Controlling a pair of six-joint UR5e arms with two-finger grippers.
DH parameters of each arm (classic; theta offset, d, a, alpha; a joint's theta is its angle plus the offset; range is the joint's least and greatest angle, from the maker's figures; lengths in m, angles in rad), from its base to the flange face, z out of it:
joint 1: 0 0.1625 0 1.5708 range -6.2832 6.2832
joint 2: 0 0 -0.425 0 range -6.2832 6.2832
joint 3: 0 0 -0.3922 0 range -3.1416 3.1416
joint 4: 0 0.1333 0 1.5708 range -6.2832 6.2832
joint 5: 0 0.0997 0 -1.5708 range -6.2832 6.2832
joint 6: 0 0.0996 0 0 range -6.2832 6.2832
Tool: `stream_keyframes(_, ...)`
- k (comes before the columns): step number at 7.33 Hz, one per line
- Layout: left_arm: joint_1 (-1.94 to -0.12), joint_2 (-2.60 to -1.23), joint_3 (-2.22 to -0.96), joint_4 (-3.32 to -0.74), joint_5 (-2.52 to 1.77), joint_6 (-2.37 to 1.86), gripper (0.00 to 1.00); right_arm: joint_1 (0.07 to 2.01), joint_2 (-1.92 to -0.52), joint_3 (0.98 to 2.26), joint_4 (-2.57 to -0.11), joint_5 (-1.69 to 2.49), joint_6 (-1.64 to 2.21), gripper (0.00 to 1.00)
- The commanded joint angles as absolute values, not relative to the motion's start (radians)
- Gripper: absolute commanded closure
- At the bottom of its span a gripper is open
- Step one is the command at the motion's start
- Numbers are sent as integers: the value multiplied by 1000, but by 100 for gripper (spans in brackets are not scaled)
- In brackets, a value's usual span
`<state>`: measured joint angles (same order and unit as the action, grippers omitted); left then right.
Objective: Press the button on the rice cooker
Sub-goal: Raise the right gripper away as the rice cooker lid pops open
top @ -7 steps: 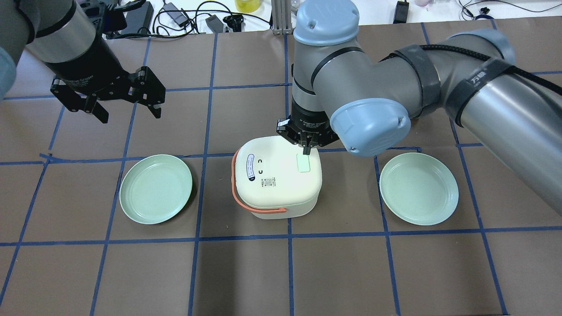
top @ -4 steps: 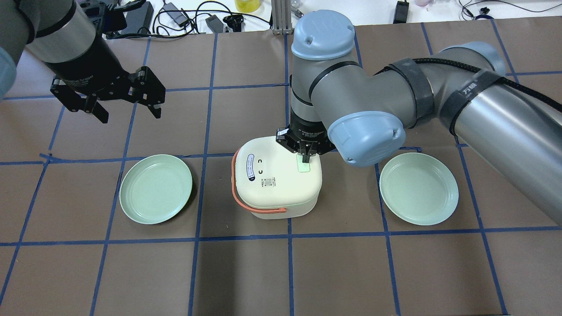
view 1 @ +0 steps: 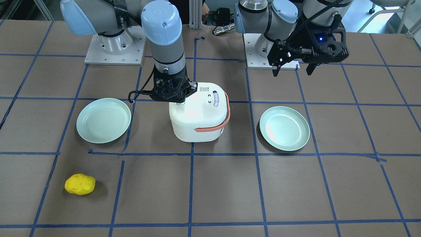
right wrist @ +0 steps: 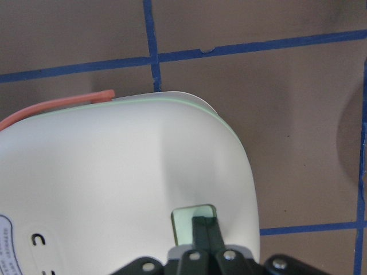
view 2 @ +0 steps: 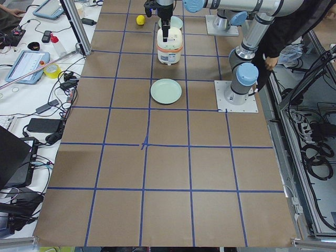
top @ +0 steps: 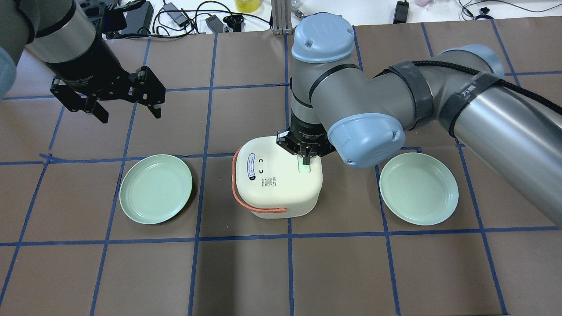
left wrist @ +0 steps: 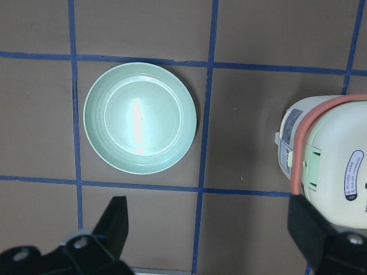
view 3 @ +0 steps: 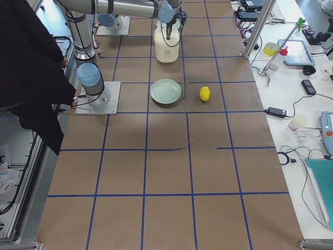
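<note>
A white rice cooker [top: 274, 182] with an orange handle stands in the middle of the table; it also shows in the front-facing view [view 1: 197, 115]. Its pale green button [top: 304, 167] is on the lid's right side. My right gripper [top: 305, 161] is shut, and its fingertips [right wrist: 203, 224] rest on the button [right wrist: 186, 222]. My left gripper [top: 127, 112] is open and empty, held high at the far left, away from the cooker. The left wrist view shows the cooker [left wrist: 330, 154] at its right edge.
Two pale green plates flank the cooker, one on the left [top: 156, 188] and one on the right [top: 418, 188]. A yellow lumpy object [view 1: 80, 184] lies near the table's front edge in the front-facing view. Cables and devices lie along the far edge.
My right gripper was already over the green button and has lowered slightly onto it. The left arm has not moved.
</note>
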<state>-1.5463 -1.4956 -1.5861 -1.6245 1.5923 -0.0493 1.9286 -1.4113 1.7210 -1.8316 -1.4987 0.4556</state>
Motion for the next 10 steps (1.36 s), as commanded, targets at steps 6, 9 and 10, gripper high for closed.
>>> stream_keyframes(6,-1546,-1496,-1586,-1624,1592,-51,0,1904,-1457,1588,-1748,-1522,451,0)
stream_keyframes(9,-1546,-1496,-1586,-1624,1592,-51,0,1800,-1457,1462,-1675,-1598,335,0)
stream_keyframes(10,-1546,-1496,-1586,-1624,1592,-51,0,1751,-1457,1444,-1675,-1598,252,0)
